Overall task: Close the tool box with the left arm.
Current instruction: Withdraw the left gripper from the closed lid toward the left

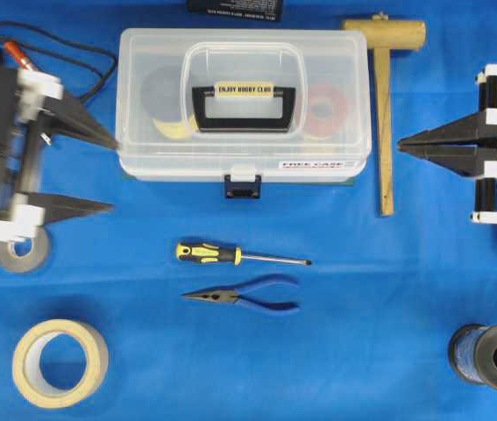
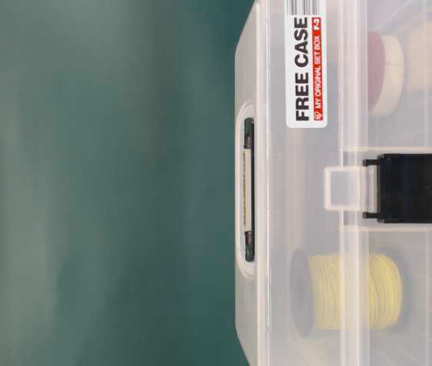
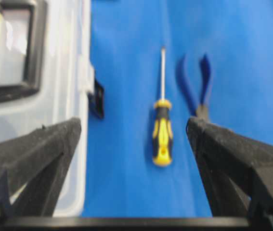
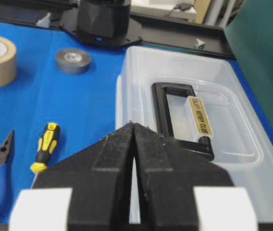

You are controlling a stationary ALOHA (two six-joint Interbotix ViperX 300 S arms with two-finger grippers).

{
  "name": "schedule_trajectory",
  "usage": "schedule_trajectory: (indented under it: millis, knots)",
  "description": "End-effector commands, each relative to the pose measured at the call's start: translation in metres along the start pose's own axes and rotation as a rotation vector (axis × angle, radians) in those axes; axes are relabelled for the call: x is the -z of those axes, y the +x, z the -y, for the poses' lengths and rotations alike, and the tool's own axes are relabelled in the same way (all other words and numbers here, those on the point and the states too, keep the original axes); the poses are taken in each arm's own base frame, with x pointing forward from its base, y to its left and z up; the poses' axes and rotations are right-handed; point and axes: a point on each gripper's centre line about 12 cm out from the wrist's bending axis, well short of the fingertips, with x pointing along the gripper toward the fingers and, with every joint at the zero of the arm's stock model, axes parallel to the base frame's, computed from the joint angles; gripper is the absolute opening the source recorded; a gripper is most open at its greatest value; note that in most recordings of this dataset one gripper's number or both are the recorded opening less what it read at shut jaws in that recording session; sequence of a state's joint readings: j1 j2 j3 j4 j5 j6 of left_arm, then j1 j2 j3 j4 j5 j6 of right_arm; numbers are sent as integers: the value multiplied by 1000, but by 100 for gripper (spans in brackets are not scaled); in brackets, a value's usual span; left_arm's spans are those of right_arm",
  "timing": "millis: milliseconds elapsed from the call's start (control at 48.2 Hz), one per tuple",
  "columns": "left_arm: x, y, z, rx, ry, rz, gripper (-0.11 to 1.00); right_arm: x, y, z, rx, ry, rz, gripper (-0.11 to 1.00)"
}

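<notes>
The clear tool box stands at the back middle of the blue table, its lid lying down flat. Its black handle carries a pale yellow label, and the black latch sits at the front edge. The box also shows in the table-level view, the left wrist view and the right wrist view. My left gripper is open and empty beside the box's left end, its far fingertip close to the box wall; it also shows in its wrist view. My right gripper is shut and empty to the right of the box.
A yellow-black screwdriver and blue pliers lie in front of the box. A wooden mallet lies at its right. A masking tape roll, a grey tape roll and a black spool sit near the table's edges.
</notes>
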State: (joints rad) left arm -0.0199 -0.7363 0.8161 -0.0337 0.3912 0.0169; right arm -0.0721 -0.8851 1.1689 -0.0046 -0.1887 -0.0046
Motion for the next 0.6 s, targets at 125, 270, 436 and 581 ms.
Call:
schedule_trajectory:
  millis: [125, 270, 436, 581]
  knots:
    - [19, -41, -1, -5, 4, 212, 89, -10, 0, 0, 1, 5, 29, 0]
    - [51, -52, -4, -19, -1, 319, 89, -10, 0, 0, 1, 6, 31, 0]
    - [84, -55, -7, -37, -13, 395, 89, -10, 0, 1, 3, 6, 32, 0]
    - [100, -53, -8, -41, -18, 393, 89, -9, 0, 1, 3, 6, 29, 0]
